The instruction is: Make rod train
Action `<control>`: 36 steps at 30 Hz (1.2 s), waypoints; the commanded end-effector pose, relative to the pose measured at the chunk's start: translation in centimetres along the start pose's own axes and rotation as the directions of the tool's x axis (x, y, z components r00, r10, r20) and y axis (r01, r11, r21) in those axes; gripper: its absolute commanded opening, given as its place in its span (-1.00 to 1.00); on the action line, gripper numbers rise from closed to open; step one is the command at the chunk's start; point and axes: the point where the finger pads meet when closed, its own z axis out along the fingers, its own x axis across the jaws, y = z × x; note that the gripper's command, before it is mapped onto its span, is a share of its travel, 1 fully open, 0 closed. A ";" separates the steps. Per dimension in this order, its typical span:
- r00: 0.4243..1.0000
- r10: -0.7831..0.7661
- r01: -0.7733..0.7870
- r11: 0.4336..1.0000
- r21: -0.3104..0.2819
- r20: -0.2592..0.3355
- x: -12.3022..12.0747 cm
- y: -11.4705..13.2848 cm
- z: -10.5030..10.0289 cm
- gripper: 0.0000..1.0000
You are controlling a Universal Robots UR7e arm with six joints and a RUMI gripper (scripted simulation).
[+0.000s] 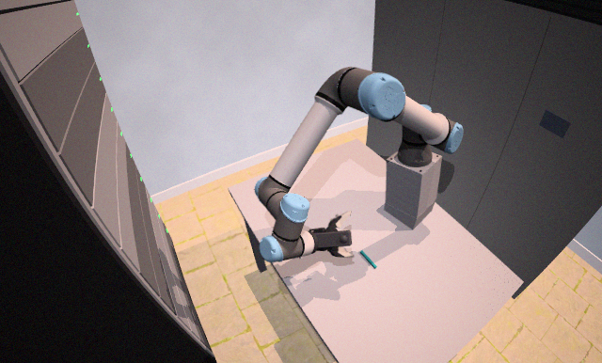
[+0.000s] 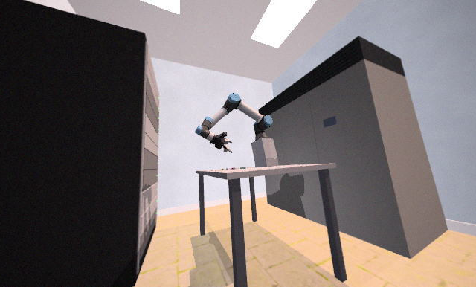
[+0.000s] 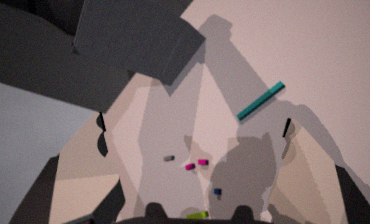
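My gripper [image 1: 342,235] is open and empty, high above the table; it also shows in the exterior view [image 2: 224,143]. In the wrist view the two fingers frame the table far below. A long turquoise rod [image 3: 260,100] lies flat at the upper right; it also shows in the top view [image 1: 368,259]. A small grey rod [image 3: 169,158] lies left of two magenta rods [image 3: 190,166] [image 3: 202,162] that lie close together. A blue rod [image 3: 217,191] lies below them. A lime rod [image 3: 197,215] shows at the bottom edge, partly hidden by the gripper body.
The robot's grey pedestal [image 1: 411,185] stands on the table's far side. A dark cabinet [image 1: 496,118] rises behind it and a shelf unit [image 1: 72,165] stands at the left. The table edge [image 1: 279,277] runs just below the wrist.
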 end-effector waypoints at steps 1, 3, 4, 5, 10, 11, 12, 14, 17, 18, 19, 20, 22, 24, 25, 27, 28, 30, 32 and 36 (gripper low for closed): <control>0.987 0.140 -0.137 0.990 0.042 -0.084 -0.2 1.1 0.7 1.00; 0.976 0.187 -0.181 0.982 0.060 -0.108 -0.3 1.4 1.0 1.00; 0.970 0.210 -0.203 0.977 0.070 -0.119 -0.4 1.6 1.1 1.00; 0.963 0.234 -0.225 0.971 0.080 -0.131 -0.4 1.8 1.2 1.00; 0.919 0.350 -0.329 0.935 0.134 -0.183 -0.6 2.7 1.9 1.00; 0.908 0.372 -0.349 0.926 0.146 -0.192 -0.6 2.9 2.0 1.00; 0.896 0.394 -0.368 0.917 0.157 -0.202 -0.7 3.0 2.2 1.00; 0.896 0.394 -0.368 0.917 0.157 -0.202 -0.7 3.0 2.2 1.00; 0.840 0.488 -0.447 0.870 0.209 -0.238 -0.8 3.8 2.7 1.00; 0.826 0.508 -0.463 0.859 0.220 -0.245 -0.9 4.0 2.9 1.00; 0.811 0.529 -0.480 0.846 0.233 -0.252 -0.9 4.2 3.0 1.00; 0.795 0.549 -0.496 0.833 0.245 -0.258 -0.9 4.3 3.1 1.00; 0.762 0.589 -0.527 0.806 0.271 -0.271 -1.0 4.7 3.4 1.00; 0.726 0.627 -0.556 0.777 0.296 -0.282 -1.1 5.1 3.7 1.00; 0.708 0.646 -0.569 0.762 0.309 -0.286 -1.1 5.2 3.8 1.00; 0.670 0.681 -0.595 0.730 0.336 -0.295 -1.2 5.6 4.1 1.00; 0.650 0.699 -0.607 0.714 0.349 -0.299 -1.2 5.8 4.2 1.00; 0.630 0.716 -0.619 0.697 0.362 -0.302 -1.3 5.9 4.3 1.00; 0.592 0.745 -0.638 0.666 0.386 -0.307 -1.3 6.3 4.6 1.00; 0.494 0.811 -0.678 0.585 0.445 -0.314 -1.5 7.1 5.1 1.00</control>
